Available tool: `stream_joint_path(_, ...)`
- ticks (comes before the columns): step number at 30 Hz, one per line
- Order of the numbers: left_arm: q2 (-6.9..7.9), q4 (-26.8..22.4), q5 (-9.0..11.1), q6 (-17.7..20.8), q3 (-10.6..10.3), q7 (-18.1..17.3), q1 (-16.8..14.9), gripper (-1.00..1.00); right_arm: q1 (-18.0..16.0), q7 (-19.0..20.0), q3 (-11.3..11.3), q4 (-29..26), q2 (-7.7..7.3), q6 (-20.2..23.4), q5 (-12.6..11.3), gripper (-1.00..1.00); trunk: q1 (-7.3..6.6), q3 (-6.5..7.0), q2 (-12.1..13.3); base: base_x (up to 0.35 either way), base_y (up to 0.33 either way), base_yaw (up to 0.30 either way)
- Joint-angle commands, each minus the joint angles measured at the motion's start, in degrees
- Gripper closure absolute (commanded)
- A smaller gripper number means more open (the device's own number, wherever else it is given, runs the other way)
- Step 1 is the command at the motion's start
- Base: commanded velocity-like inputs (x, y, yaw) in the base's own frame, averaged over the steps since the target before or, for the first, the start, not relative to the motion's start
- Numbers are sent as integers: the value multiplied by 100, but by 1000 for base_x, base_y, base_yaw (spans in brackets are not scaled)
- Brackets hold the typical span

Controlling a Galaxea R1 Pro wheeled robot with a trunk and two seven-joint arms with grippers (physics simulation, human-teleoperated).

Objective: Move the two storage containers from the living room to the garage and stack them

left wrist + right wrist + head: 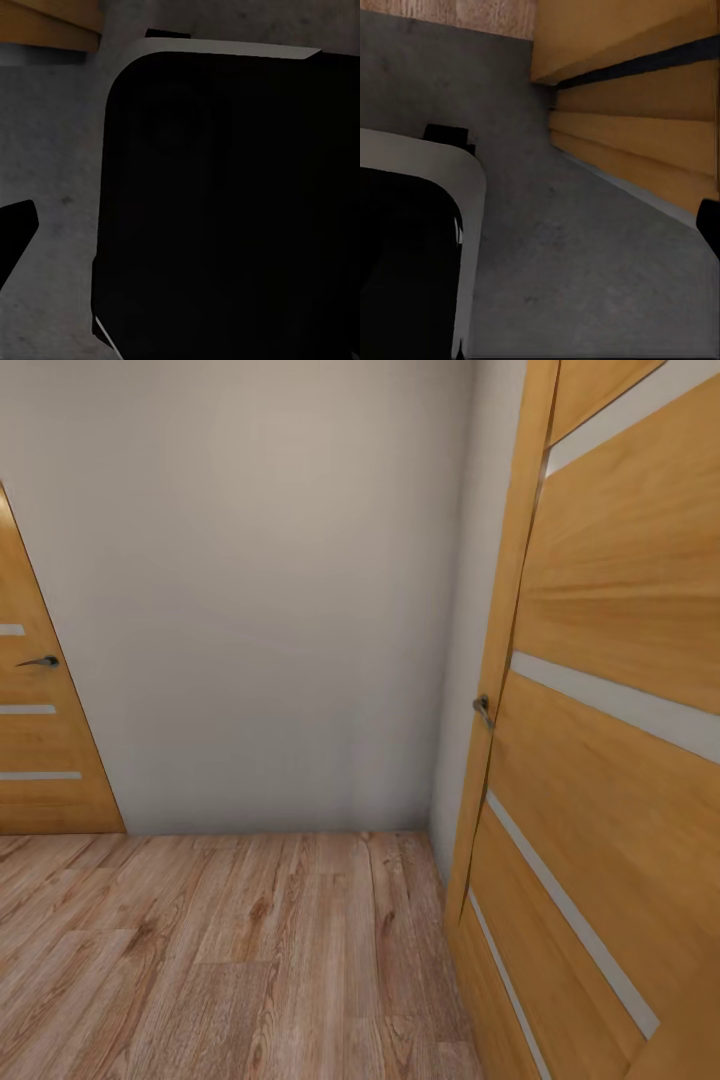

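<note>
Head view: a wood-plank floor [230, 960] at six o'clock, a pale wall [260, 590] at twelve, and a wooden door [610, 760] at three. Both wrist views show the dark grey floor [585, 262] beside the robot's black base [225, 210]. No storage container is in sight, and I cannot tell either claw's state.

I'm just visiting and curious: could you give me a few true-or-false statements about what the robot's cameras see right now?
1. A wooden door stands open at the right of the head view. True.
2. The floor ahead is carpeted in blue. False: it is light wood planks.
3. A second door with a handle shows at the left edge. True.
4. An orange bin sits by the wall. False: the grey wall has bare planks at its foot.
5. The right wrist view shows dark grey floor. True.
</note>
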Motion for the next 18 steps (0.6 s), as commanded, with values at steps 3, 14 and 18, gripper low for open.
stream_joint_path(3, -3, 1, 51, -15, 7, 4, -2, -100, 0, 15, 60, 26, 23, -10, -46, -100, 0, -6, -3, 0, 0, 0)
stream_joint_path(14, 4, 1, 51, -15, 10, 0, -2, -100, 1, 35, 64, 43, 52, 5, -45, -100, 0, -6, -3, 127, -26, 0)
stream_joint_path(18, 5, 1, 51, -15, 10, 0, -2, -100, 1, 34, 64, 43, 53, 7, -44, -100, 0, -6, -3, 29, -5, 5)
